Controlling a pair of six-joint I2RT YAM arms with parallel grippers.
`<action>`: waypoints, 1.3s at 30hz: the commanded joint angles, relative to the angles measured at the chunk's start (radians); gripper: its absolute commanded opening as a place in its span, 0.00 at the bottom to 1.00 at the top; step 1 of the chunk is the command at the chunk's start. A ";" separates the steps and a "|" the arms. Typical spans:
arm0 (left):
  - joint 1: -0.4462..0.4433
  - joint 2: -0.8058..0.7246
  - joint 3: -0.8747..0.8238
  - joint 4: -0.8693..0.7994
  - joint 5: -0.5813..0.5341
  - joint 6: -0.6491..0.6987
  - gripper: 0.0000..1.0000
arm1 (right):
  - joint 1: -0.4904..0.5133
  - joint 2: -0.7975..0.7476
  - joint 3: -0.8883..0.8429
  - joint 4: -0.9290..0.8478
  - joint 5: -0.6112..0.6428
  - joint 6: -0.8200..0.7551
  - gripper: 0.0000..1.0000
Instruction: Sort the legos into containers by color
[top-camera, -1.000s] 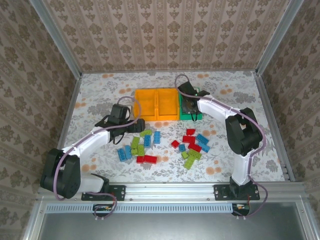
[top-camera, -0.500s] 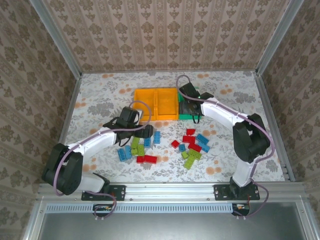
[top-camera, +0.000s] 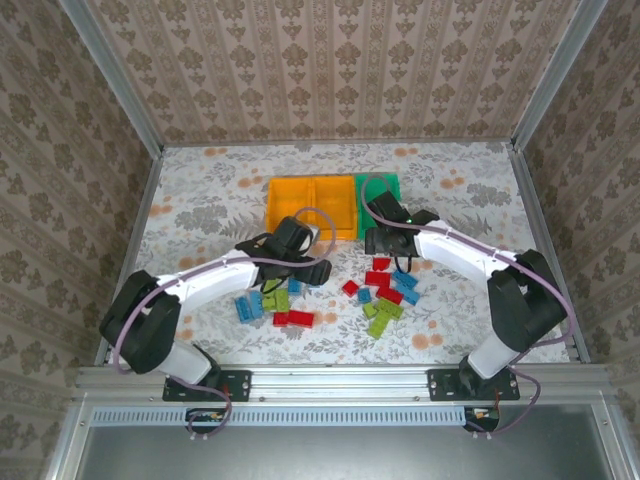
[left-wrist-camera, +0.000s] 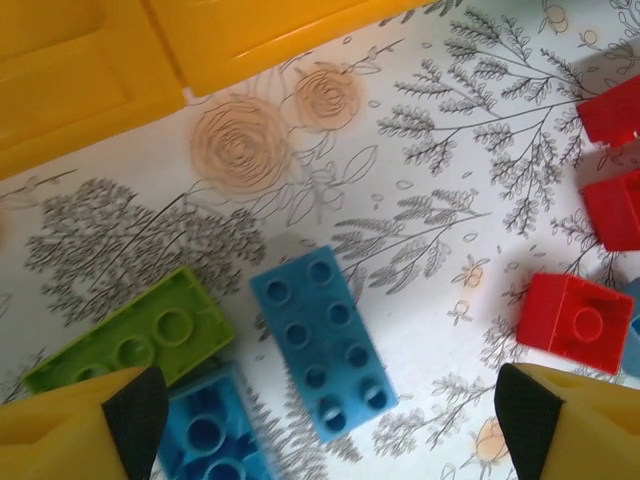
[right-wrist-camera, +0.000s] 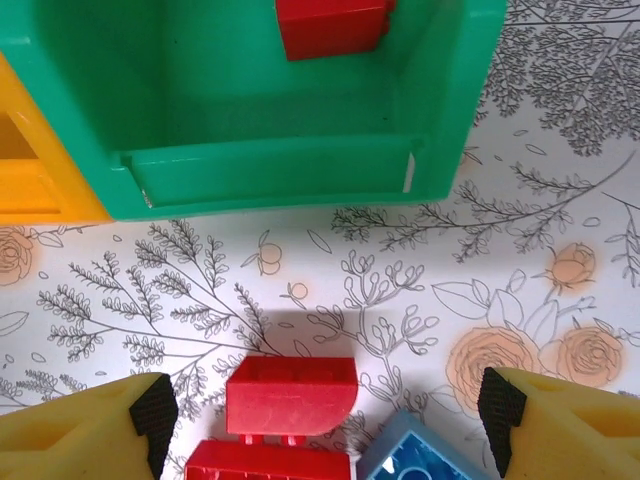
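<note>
Loose legos lie mid-table: red (top-camera: 292, 318), blue (top-camera: 249, 305) and lime green (top-camera: 384, 314). Two orange-yellow bins (top-camera: 311, 206) stand side by side at the back, with the green bin (top-camera: 391, 187) on their right. My left gripper (top-camera: 303, 268) hangs open over a blue brick (left-wrist-camera: 322, 340), which lies between its fingers next to a lime brick (left-wrist-camera: 130, 338). My right gripper (top-camera: 386, 250) is open just in front of the green bin (right-wrist-camera: 300, 150), over a red brick (right-wrist-camera: 290, 395). Another red brick (right-wrist-camera: 330, 25) lies inside that bin.
A second blue brick (left-wrist-camera: 210, 430) touches the lime one. Red bricks (left-wrist-camera: 575, 320) lie right of the left gripper. A red brick (right-wrist-camera: 270, 462) and a blue one (right-wrist-camera: 420, 455) crowd the right gripper. Patterned walls and metal rails (top-camera: 135, 215) enclose the table.
My left gripper swung right and came over the blue and lime bricks. My right gripper drew back from above the green bin to the red bricks in front of it.
</note>
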 joint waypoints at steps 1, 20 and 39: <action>-0.029 0.076 0.070 -0.072 -0.040 -0.030 0.87 | -0.012 -0.068 -0.042 0.009 0.031 0.032 0.83; -0.059 0.324 0.235 -0.141 -0.041 -0.065 0.40 | -0.137 -0.332 -0.260 -0.016 0.031 0.037 0.85; 0.165 0.127 0.341 -0.140 -0.101 0.045 0.25 | -0.106 -0.239 -0.324 0.012 -0.098 0.073 0.83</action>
